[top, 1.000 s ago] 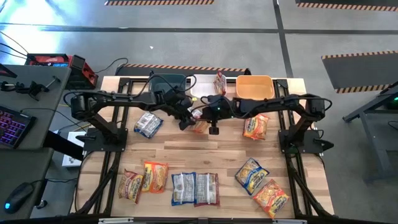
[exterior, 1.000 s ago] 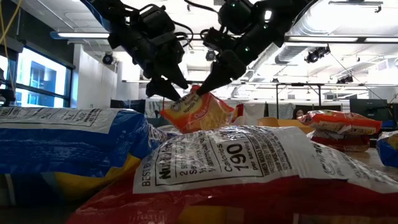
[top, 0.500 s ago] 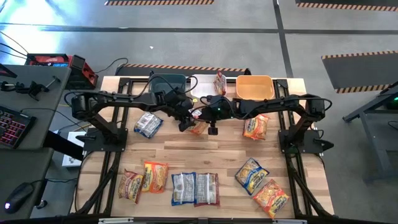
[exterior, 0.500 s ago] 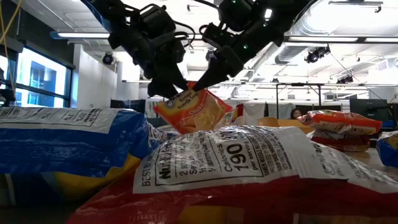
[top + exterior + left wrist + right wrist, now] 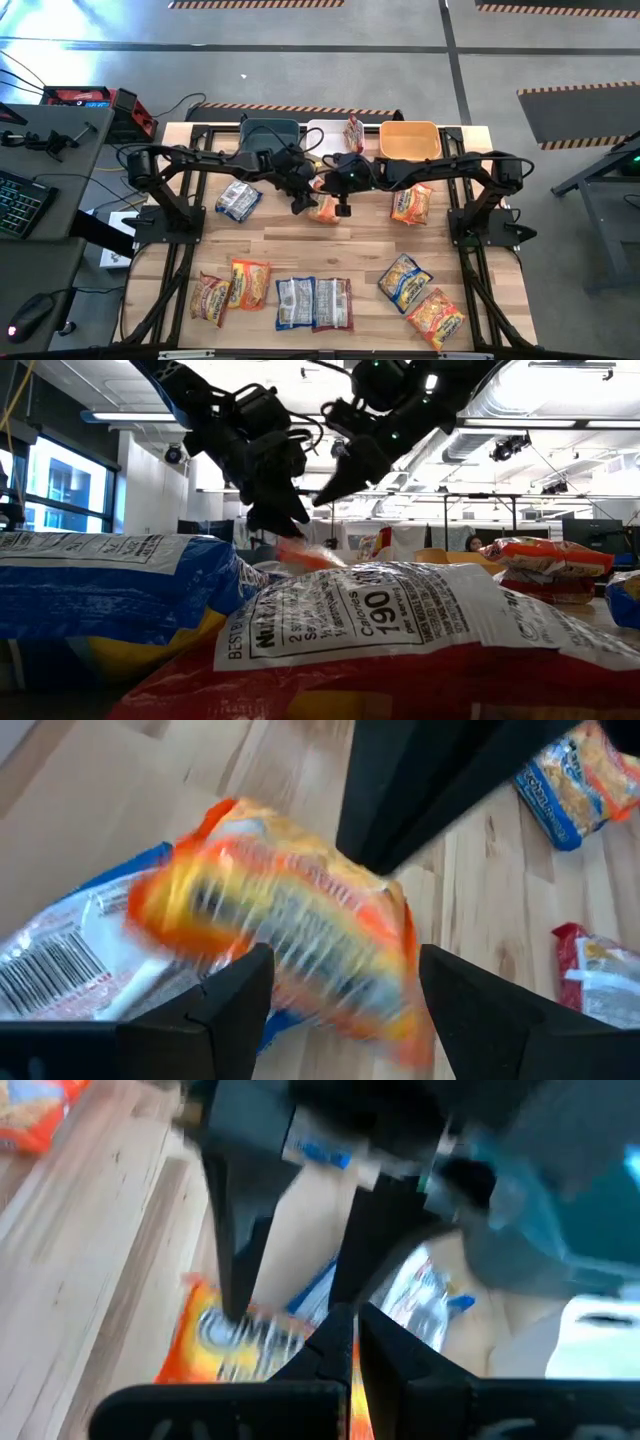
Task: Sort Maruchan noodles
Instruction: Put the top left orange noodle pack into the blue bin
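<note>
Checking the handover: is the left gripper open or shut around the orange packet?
Open. In the left wrist view the left gripper has its fingers spread, and the orange packet lies between them, blurred; no clamp shows.

In the low view, the nearest red-and-white noodle packet (image 5: pixel 400 630) reads "190", "Calories" and "BEST"; some other print is illegible.

Ten noodle packets (image 5: pixel 249 283), three bins (image 5: pixel 409 139), two arms (image 5: pixel 190 165).

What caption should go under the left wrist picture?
Open left pincer hanging just above a blurry orange noodle packet over the wooden table.
</note>
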